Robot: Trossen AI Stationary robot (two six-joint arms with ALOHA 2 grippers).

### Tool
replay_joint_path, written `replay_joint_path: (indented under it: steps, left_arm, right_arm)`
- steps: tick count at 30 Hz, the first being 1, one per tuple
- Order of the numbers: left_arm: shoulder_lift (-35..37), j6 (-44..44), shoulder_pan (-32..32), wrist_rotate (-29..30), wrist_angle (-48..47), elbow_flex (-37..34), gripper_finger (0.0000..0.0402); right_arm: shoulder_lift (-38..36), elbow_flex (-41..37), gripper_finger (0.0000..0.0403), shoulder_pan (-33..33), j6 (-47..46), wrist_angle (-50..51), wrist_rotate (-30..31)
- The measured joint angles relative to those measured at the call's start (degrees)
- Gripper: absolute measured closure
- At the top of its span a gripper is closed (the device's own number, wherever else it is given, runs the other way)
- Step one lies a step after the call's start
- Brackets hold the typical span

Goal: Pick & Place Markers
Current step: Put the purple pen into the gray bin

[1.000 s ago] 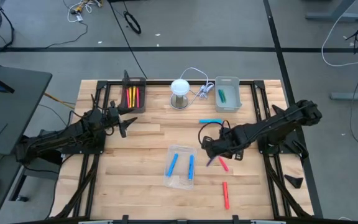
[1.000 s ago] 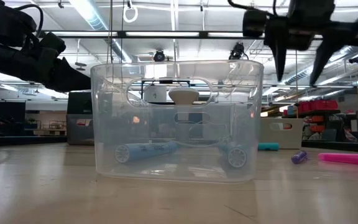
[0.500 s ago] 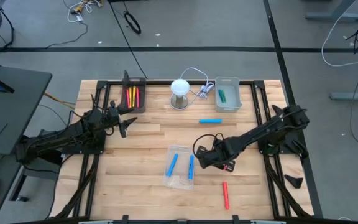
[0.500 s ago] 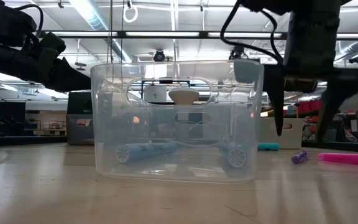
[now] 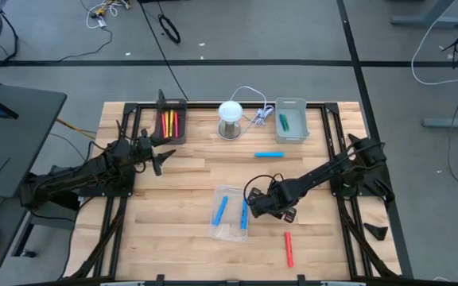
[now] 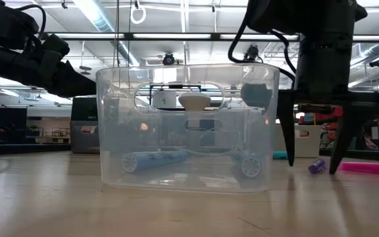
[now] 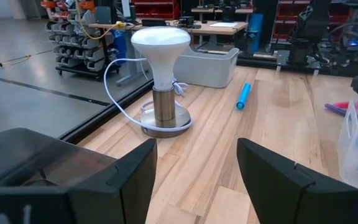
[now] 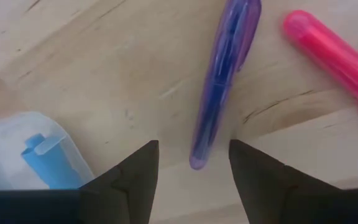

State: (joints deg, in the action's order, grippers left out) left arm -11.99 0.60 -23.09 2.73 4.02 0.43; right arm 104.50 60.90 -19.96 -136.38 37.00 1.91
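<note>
The right gripper (image 8: 191,163) stands low with fingers spread, straddling the end of the purple marker (image 8: 221,81), probably to pinch it, while the left gripper (image 7: 194,168) waits unclenched, grasping nothing.

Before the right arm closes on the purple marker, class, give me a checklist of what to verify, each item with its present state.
1. Right gripper open: ok, its fingers stand apart.
2. Purple marker lined up with the gap: ok, its near end lies between the fingers in the right wrist view.
3. Pink marker out of the grip: ok, it lies apart, off to one side.
4. Clear tray clear of the fingers: cannot tell, its corner sits close beside one finger.
5. Fingers low enough: ok, the low view shows the tips down near the table.
6. Left gripper out of the way: ok, it hangs open over the far left side.
</note>
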Motion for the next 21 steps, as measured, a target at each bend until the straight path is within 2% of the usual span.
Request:
replay_joint_path:
  steps: [21]
  left_arm:
    - [0.0, 0.0, 0.0, 0.01, 0.0, 0.0, 0.0172]
  right_arm:
    - [0.1, -0.02, 0.0208, 4.03, -1.17, 2.96, -3.74]
